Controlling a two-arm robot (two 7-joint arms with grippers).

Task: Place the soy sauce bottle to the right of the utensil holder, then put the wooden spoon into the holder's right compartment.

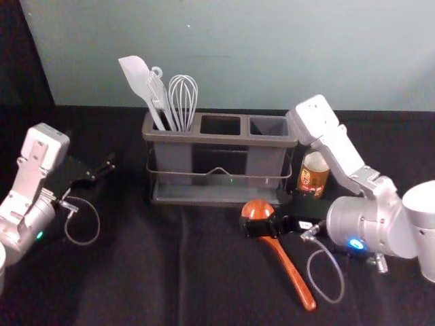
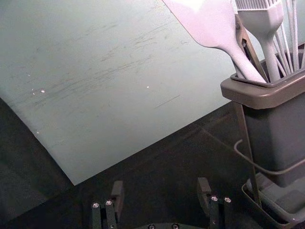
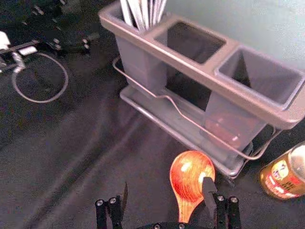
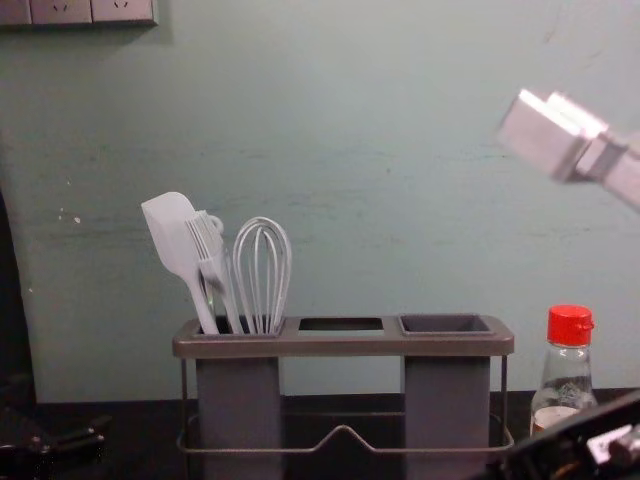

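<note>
The wooden spoon (image 1: 289, 268) lies on the table before the utensil holder (image 1: 197, 138), bowl toward it. My right gripper (image 1: 262, 225) is over the spoon's neck; in the right wrist view this gripper (image 3: 167, 198) is open, the spoon (image 3: 190, 176) nearer one finger. The soy sauce bottle (image 1: 313, 175) stands upright at the holder's right, red-capped in the chest view (image 4: 570, 328). The holder's right compartment (image 3: 257, 74) is empty. My left gripper (image 1: 102, 170) is parked left of the holder, and in the left wrist view this gripper (image 2: 161, 196) is open.
A white spatula (image 1: 139, 81), a brush and a whisk (image 1: 183, 98) stand in the holder's left compartment. Behind the table rises a pale green wall. The right forearm reaches in close beside the bottle.
</note>
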